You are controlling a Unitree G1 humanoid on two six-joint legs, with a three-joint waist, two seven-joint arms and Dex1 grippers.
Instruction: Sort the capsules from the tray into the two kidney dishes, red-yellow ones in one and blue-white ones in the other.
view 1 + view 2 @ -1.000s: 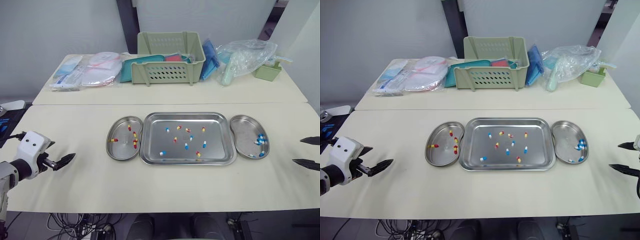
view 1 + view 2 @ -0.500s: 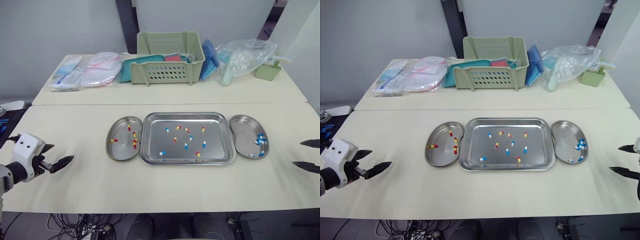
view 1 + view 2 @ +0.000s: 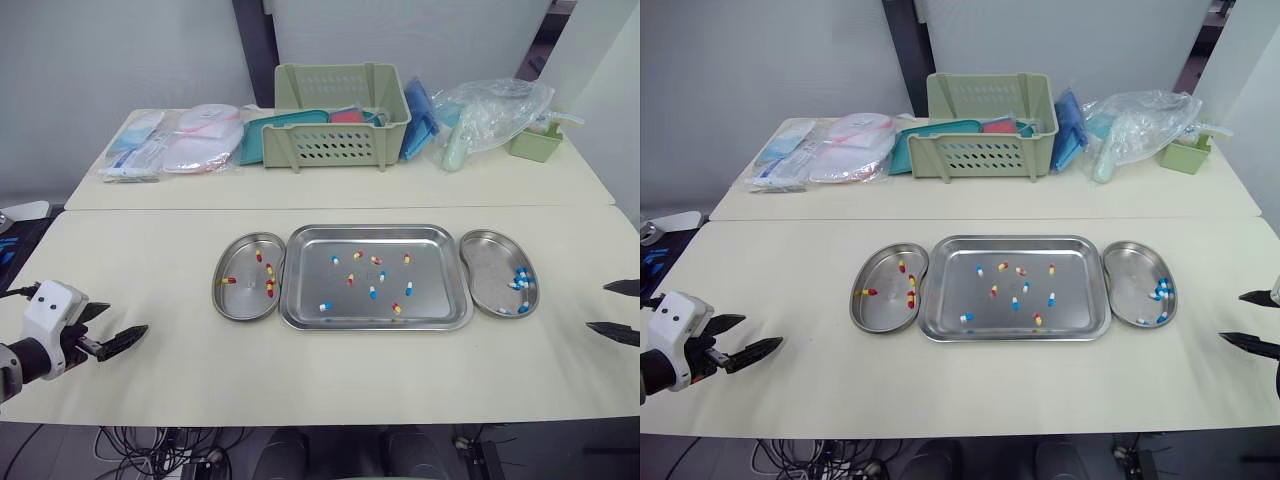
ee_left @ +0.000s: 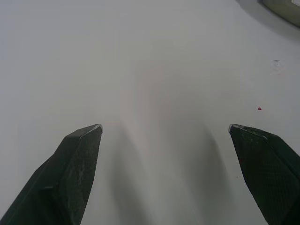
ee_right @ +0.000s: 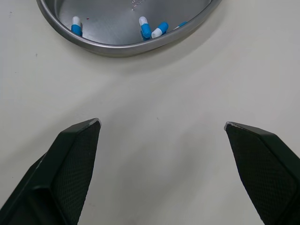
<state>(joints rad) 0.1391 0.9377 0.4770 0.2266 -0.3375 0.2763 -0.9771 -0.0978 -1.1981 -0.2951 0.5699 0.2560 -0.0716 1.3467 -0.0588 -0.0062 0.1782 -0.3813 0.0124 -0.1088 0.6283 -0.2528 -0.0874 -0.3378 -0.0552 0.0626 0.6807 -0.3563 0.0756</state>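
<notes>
A steel tray (image 3: 442,300) in the table's middle holds several red-yellow and blue-white capsules (image 3: 372,292). The left kidney dish (image 3: 228,300) holds several red-yellow capsules (image 3: 268,287). The right kidney dish (image 3: 482,272) holds several blue-white capsules (image 3: 520,279), also seen in the right wrist view (image 5: 151,29). My left gripper (image 3: 108,329) stands open over bare table far left of the dishes. My right gripper (image 3: 618,310) stands open at the table's right edge, a short way from the right dish (image 5: 117,47). Both hold nothing.
On the back table stand a green basket (image 3: 340,118), packaged supplies (image 3: 180,140) on the left, a clear plastic bag (image 3: 490,115) and a small green box (image 3: 536,142) on the right. Bare table lies in front of the tray.
My left gripper has drawn back towards the table's near left corner, away from the dishes. The right gripper has hardly moved. Capsules lie as before.
</notes>
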